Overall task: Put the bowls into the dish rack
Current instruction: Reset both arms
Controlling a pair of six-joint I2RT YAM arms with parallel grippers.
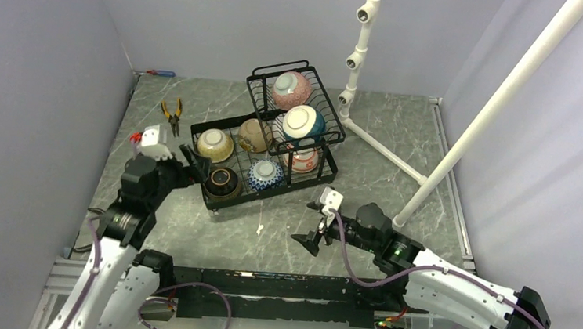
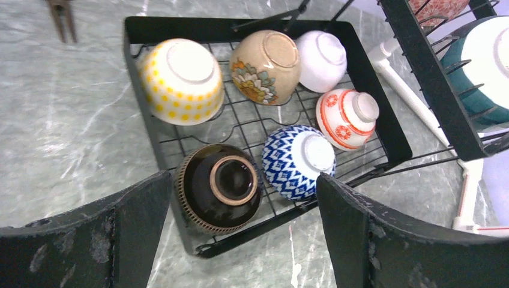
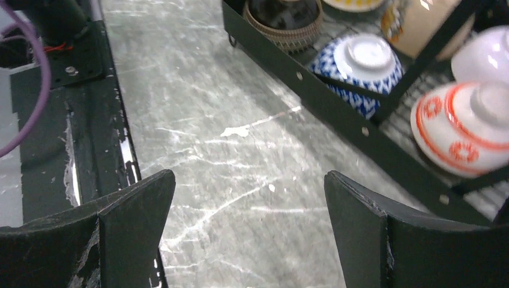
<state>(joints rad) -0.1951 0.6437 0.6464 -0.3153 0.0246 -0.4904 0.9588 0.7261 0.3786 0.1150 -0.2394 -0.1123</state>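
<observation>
The left gripper (image 2: 243,186) is seen released, its jaws spread wide with nothing clasped between them. Below the gap between its fingers, a brown bowl (image 2: 219,186) is set upside down in the nearest corner of the dish rack (image 2: 378,102); it is not touched by either finger. Just beside that bowl, toward the right finger, a blue-patterned bowl (image 2: 297,159) is placed, also upside down. Farther ahead of this gripper, a yellow-dotted bowl (image 2: 183,78) is found to the left, a tan floral bowl (image 2: 267,63) in the middle, and a white bowl (image 2: 324,57) and a red-patterned bowl (image 2: 348,117) to the right, all turned over on the slotted base. Ahead and to the far right, the raised basket tier (image 2: 432,78) is seen, with a teal-and-white bowl (image 2: 486,66) held in it; a pink bowl (image 1: 292,88) is lodged in the same tier, beyond the teal one. The right gripper (image 3: 249,180) is likewise released, nothing being held, and is kept low over the grey table (image 3: 228,108); the rack's front wall is seen ahead of it and to its right, well apart from its fingers. Orange-handled pliers (image 1: 172,112) are laid on the table beyond the left gripper, and a white pipe stand (image 1: 358,52) is set beyond the rack.
</observation>
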